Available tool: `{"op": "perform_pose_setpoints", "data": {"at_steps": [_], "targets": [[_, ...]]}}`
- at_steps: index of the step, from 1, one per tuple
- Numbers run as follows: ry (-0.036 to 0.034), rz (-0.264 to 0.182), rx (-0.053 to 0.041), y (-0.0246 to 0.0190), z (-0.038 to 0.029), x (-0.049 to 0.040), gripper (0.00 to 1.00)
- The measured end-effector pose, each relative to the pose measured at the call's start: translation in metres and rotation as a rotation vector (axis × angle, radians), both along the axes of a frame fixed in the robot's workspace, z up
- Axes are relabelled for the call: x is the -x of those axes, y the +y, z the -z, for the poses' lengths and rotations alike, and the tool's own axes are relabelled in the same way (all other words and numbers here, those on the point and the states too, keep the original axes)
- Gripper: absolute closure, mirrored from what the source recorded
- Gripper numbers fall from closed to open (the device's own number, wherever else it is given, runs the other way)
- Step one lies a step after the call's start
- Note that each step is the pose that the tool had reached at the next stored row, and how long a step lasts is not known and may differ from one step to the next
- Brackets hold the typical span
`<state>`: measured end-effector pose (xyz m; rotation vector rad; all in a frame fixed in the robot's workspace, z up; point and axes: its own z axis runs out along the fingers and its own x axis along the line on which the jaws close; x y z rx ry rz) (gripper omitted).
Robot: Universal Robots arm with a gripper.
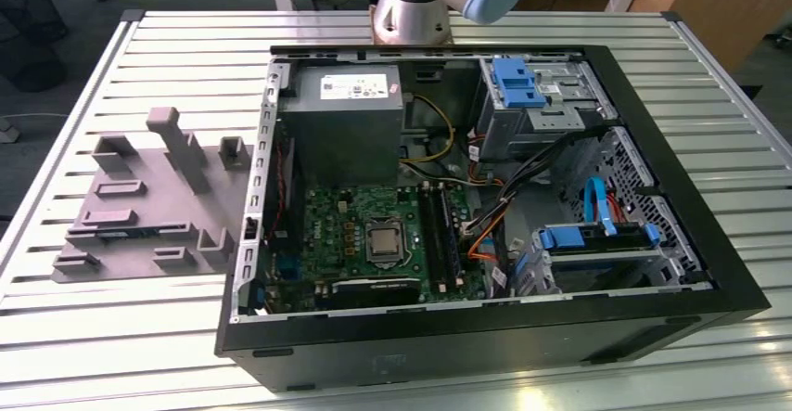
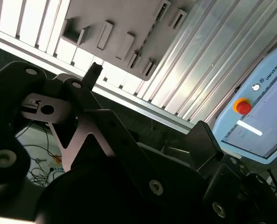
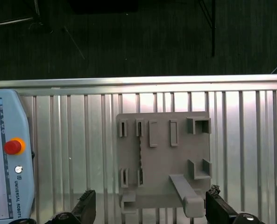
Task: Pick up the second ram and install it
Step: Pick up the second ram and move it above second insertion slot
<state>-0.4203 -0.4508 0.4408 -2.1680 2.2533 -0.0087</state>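
Observation:
The second ram (image 3: 139, 154) is a thin dark stick standing on edge in the grey holder plate (image 3: 175, 158), held between small slotted blocks. In the exterior view the second ram (image 1: 124, 233) shows as a dark strip on the holder plate (image 1: 148, 198), left of the open computer case (image 1: 693, 272). My gripper (image 3: 151, 208) hovers high above the plate's near edge, open, with its two dark fingertips wide apart and nothing between them. One fingertip (image 2: 94, 73) shows against the table slats in the second wrist view.
The black memory slots (image 1: 440, 230) lie on the green motherboard (image 1: 359, 216), beside the grey power supply (image 1: 340, 123) and a bundle of cables (image 1: 489, 221). A pale blue teach pendant (image 3: 7, 168) lies on the slatted table (image 3: 250, 140) beside the holder plate.

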Motion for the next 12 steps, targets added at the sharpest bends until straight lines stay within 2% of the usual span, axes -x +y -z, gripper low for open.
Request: {"op": "perform_pose_setpoints", "data": {"at_steps": [10,11,12], "targets": [[0.0000,0.000,-0.0005,0.0000,0.0020,0.0000,0.01],[0.0000,0.000,-0.0006,0.0000,0.0024,0.0000,0.02],[0.0000,0.000,-0.0007,0.0000,0.0026,0.0000,0.09]]}}
